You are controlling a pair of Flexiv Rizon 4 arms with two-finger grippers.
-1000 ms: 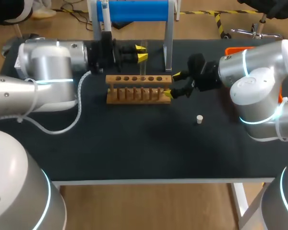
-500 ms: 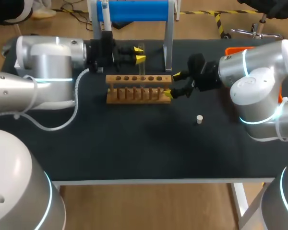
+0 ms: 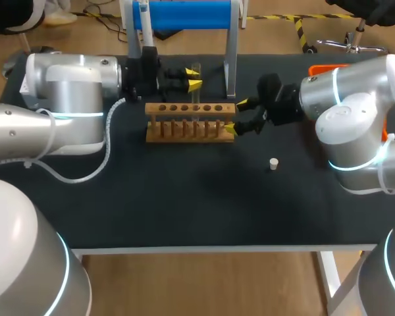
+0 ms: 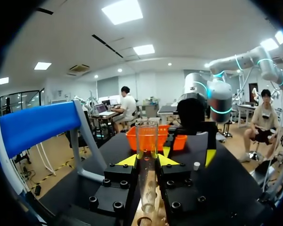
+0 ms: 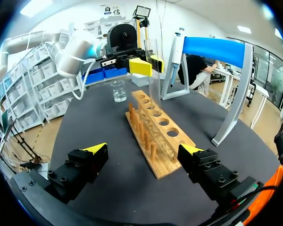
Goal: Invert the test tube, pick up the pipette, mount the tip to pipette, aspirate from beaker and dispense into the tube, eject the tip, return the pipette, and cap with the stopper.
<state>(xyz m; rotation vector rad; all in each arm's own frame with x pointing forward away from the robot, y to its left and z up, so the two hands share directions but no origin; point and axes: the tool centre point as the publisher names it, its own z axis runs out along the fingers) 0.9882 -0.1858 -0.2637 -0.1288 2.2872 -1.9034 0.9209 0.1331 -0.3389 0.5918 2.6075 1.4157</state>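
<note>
Plainly, the left gripper point(image 3: 193, 74) was clamped on the test tube point(image 4: 146, 139), its two yellow tips pressing the glass from either side a little below the rim. The tube stood close to upright with its open mouth uppermost, hanging over the back row of holes in the wooden rack point(image 3: 190, 122); whether its foot had entered a hole could not be told. Judged from that, the step in hand was seating the turned tube in the rack. To do it well, the wrist would need to stay level so the glass kept vertical, come down straight over one hole, and let go only once the tube bore on the wood.

The right gripper point(image 5: 142, 153) lay low at the rack's near end, fingers wide apart with the end of the rack between them, touching nothing; it could steady the rack if the tube caught.

Farther out, the stopper point(image 3: 273, 163) sat alone on the table point(image 3: 184, 197), the beaker point(image 5: 117, 90) stood beyond the rack, and the pipette point(image 5: 176, 49) hung on the stand point(image 3: 184, 13).
</note>
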